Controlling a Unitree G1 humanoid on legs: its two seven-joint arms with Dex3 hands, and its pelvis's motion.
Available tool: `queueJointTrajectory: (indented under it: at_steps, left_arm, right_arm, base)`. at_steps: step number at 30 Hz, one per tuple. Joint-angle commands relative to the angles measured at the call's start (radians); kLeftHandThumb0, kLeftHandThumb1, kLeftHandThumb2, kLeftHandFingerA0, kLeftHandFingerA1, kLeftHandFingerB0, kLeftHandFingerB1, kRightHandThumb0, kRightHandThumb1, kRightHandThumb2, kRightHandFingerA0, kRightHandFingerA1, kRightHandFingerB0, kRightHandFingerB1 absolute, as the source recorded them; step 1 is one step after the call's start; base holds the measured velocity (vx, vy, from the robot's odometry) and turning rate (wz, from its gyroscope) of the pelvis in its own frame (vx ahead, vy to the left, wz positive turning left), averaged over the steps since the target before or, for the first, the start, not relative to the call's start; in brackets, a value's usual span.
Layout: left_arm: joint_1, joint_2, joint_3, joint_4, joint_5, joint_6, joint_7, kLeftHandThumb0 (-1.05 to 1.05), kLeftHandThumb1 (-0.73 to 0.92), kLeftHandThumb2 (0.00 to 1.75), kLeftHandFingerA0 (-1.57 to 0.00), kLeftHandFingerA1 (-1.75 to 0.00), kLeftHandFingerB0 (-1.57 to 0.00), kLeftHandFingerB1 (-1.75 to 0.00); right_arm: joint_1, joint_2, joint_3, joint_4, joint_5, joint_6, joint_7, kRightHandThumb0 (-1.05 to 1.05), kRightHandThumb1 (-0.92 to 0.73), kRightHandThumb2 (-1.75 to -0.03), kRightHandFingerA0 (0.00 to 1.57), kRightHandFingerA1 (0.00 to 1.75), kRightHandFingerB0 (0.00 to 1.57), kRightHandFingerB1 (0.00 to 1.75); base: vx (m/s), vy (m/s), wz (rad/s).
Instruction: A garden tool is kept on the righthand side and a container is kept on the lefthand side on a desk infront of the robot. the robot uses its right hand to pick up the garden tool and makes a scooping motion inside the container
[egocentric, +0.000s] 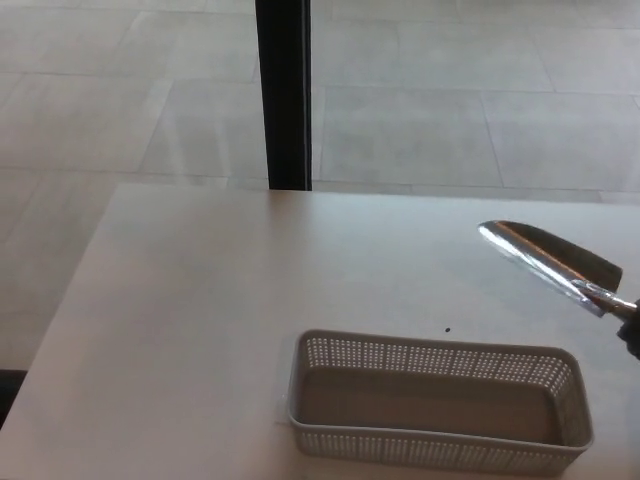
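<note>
A metal garden trowel (548, 259) hangs in the air over the right side of the white desk (200, 300). Its shiny blade points up and left, and its neck runs down to a dark piece at the picture's right edge. The blade is above and to the right of the container, a grey perforated plastic basket (430, 348) that stands empty near the desk's front edge. The trowel's tip is short of the basket's far right corner. Whatever holds the trowel is outside the picture, and neither hand shows.
A black post (285, 90) stands behind the desk's far edge, with tiled floor (450, 110) beyond it. A small dark speck (447, 329) lies on the desk just behind the basket. The desk's left edge runs diagonally at the lower left.
</note>
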Motion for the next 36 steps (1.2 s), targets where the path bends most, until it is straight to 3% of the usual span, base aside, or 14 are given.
queueJointTrajectory:
  at_steps: [1, 4, 5, 7, 10, 11, 12, 13, 16, 17, 22, 25, 29, 36]
  left_arm:
    - [0.015, 0.005, 0.003, -0.003, -0.012, 0.013, -0.012, -0.64, -0.24, 1.7, -0.8, -1.24, -0.73, -1.16]
    - [0.02, 0.003, 0.002, -0.003, -0.009, 0.004, -0.009, -0.67, -0.2, 1.69, -0.79, -1.23, -0.76, -1.16]
    - [0.02, 0.0, 0.003, -0.002, -0.01, 0.004, -0.006, -0.65, -0.21, 1.68, -0.8, -1.21, -0.77, -1.15]
    - [0.018, -0.003, 0.004, 0.007, -0.008, 0.008, 0.001, -0.66, -0.16, 1.58, -0.84, -1.19, -0.77, -1.12]
    - [0.016, -0.007, 0.009, 0.015, -0.012, 0.014, 0.001, -0.56, -0.15, 1.52, -0.87, -1.19, -0.76, -1.09]
    - [0.016, -0.005, 0.019, 0.007, -0.024, 0.012, -0.011, -0.33, 0.12, 1.27, -0.99, -1.15, -0.81, -1.03]
    - [0.015, -0.004, 0.019, 0.004, -0.025, 0.016, -0.012, -0.3, 0.13, 1.28, -0.96, -1.14, -0.79, -1.02]
    - [0.018, -0.001, 0.006, -0.004, -0.012, 0.014, -0.015, -0.58, -0.25, 1.65, -0.81, -1.23, -0.75, -1.14]
    - [0.025, 0.002, 0.004, -0.009, -0.011, 0.0, -0.02, -0.63, -0.24, 1.71, -0.77, -1.22, -0.75, -1.15]
    - [0.03, 0.006, -0.008, -0.015, -0.001, -0.006, -0.024, -0.59, -0.09, 1.54, -0.84, -1.17, -0.79, -1.1]
    - [0.026, 0.001, 0.002, -0.009, -0.018, 0.013, -0.021, -0.58, -0.15, 1.62, -0.76, -1.17, -0.74, -1.1]
    - [0.023, 0.004, 0.008, -0.007, -0.024, 0.009, -0.026, -0.52, -0.09, 1.52, -0.84, -1.18, -0.77, -1.09]
    - [0.022, 0.005, -0.002, -0.017, -0.015, 0.002, -0.028, -0.58, -0.19, 1.7, -0.78, -1.22, -0.77, -1.15]
    - [0.027, 0.014, -0.029, -0.026, -0.002, -0.001, -0.032, -0.6, -0.06, 1.48, -0.89, -1.2, -0.8, -1.1]
  right_arm:
    - [-0.09, 0.042, -0.082, 0.114, 0.067, 0.165, -0.102, -0.22, -0.64, -0.85, 0.79, 1.75, 0.52, 1.48]
    - [-0.111, 0.061, -0.15, 0.163, 0.11, 0.186, -0.149, -0.23, -0.68, -0.82, 0.84, 1.73, 0.54, 1.5]
    - [-0.121, 0.063, -0.16, 0.177, 0.111, 0.191, -0.153, -0.29, -0.74, -0.66, 0.87, 1.69, 0.53, 1.09]
    - [-0.128, 0.069, -0.183, 0.194, 0.121, 0.203, -0.167, -0.3, -0.75, -0.67, 0.87, 1.67, 0.56, 1.0]
    - [-0.121, 0.083, -0.187, 0.19, 0.112, 0.216, -0.203, -0.28, -0.76, -0.67, 0.78, 1.71, 0.52, 1.28]
    - [-0.116, 0.09, -0.167, 0.181, 0.093, 0.205, -0.222, -0.27, -0.78, -0.65, 0.78, 1.71, 0.53, 1.31]
    - [-0.112, 0.088, -0.152, 0.181, 0.082, 0.195, -0.226, -0.23, -0.75, -0.69, 0.89, 1.73, 0.57, 1.32]
    - [-0.083, 0.084, -0.108, 0.163, 0.052, 0.149, -0.229, -0.24, -0.72, -0.79, 0.77, 1.75, 0.55, 1.51]
    - [-0.068, 0.077, -0.038, 0.148, 0.035, 0.12, -0.218, -0.25, -0.75, -0.67, 0.83, 1.74, 0.58, 1.41]
    - [-0.055, 0.072, -0.007, 0.126, 0.023, 0.11, -0.206, -0.27, -0.71, -0.74, 0.76, 1.53, 0.72, 0.99]
    - [-0.007, 0.026, 0.17, 0.08, -0.086, -0.006, -0.248, -0.28, -0.69, -0.79, 0.78, 1.53, 0.75, 1.21]
    - [0.004, 0.002, 0.242, 0.066, -0.124, -0.056, -0.266, -0.3, -0.73, -0.72, 0.76, 1.08, 0.69, 0.65]
    - [0.02, -0.028, 0.294, 0.025, -0.135, -0.067, -0.254, -0.31, -0.7, -0.67, 0.81, 0.98, 0.73, 0.64]
    - [-0.015, -0.068, 0.342, 0.047, -0.129, 0.001, -0.128, -0.46, -0.78, -0.64, 0.54, 0.55, 0.39, 0.4]
  base:
    - [0.0, 0.0, 0.0]
    - [0.0, 0.0, 0.0]
    - [0.0, 0.0, 0.0]
    - [0.0, 0.0, 0.0]
    - [0.0, 0.0, 0.0]
    - [0.0, 0.0, 0.0]
    - [0.0, 0.0, 0.0]
    - [0.0, 0.0, 0.0]
    - [0.0, 0.0, 0.0]
    - [0.0, 0.0, 0.0]
    - [0.0, 0.0, 0.0]
    - [0.0, 0.0, 0.0]
    - [0.0, 0.0, 0.0]
    - [0.0, 0.0, 0.0]
